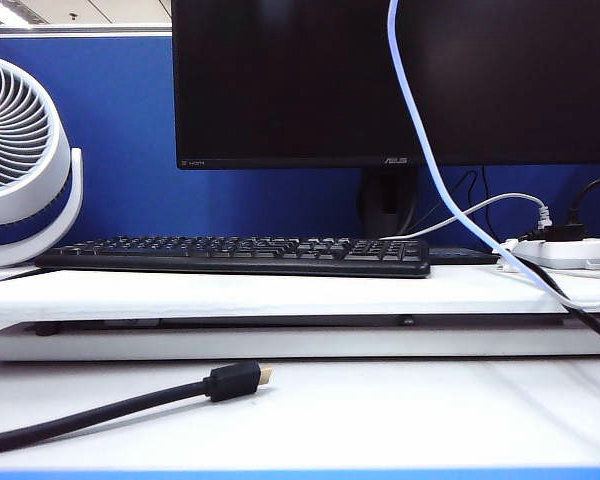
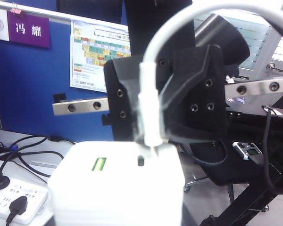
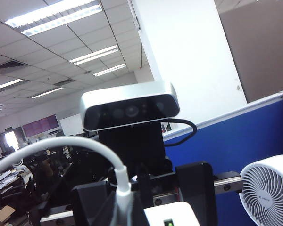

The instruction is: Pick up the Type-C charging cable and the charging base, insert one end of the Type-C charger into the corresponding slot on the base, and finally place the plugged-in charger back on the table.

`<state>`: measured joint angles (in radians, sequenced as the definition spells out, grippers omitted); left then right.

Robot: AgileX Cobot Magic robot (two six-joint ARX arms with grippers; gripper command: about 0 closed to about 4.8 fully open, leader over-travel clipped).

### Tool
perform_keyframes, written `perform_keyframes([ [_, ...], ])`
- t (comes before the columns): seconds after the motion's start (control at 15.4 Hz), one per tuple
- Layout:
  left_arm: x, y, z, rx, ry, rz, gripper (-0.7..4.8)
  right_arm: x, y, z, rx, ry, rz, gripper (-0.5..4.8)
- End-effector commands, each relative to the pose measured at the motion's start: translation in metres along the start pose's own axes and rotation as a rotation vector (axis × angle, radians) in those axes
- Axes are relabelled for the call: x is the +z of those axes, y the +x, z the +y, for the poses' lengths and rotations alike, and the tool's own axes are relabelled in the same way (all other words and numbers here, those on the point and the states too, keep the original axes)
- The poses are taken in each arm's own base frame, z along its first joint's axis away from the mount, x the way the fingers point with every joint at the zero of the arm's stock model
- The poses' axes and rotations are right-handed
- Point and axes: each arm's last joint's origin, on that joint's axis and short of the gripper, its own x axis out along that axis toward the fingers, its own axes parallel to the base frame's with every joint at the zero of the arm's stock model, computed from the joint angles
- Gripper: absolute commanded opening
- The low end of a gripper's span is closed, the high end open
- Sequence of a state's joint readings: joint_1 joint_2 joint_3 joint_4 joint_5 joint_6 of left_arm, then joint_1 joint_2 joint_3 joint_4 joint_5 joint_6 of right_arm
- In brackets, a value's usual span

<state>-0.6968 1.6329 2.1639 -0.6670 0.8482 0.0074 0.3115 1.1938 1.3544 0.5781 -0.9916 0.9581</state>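
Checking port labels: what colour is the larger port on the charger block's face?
Green, clearest in the left wrist view.

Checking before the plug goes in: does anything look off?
Yes. The right tool holds the Type-C charging cable above the charging base, which is in the left tool, but its plug tip seems beside the slot, not in line.
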Motion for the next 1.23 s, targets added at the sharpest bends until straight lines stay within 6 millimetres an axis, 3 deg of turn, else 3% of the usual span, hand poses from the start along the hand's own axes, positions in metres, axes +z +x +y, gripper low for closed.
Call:
perform_keyframes([
  [0.06,0.0061,-0.0023,-0.004,-0.016,0.038,-0.034,-0.06,0.0002,0.0001,0.0017,0.013,-0.02,0.018,-0.05],
  [1.23,0.0053,-0.0027,-0.0039,-0.038,0.025,-0.028,-0.06,-0.0011,-0.0035,0.0017,-0.013,-0.016,0.054,-0.05],
])
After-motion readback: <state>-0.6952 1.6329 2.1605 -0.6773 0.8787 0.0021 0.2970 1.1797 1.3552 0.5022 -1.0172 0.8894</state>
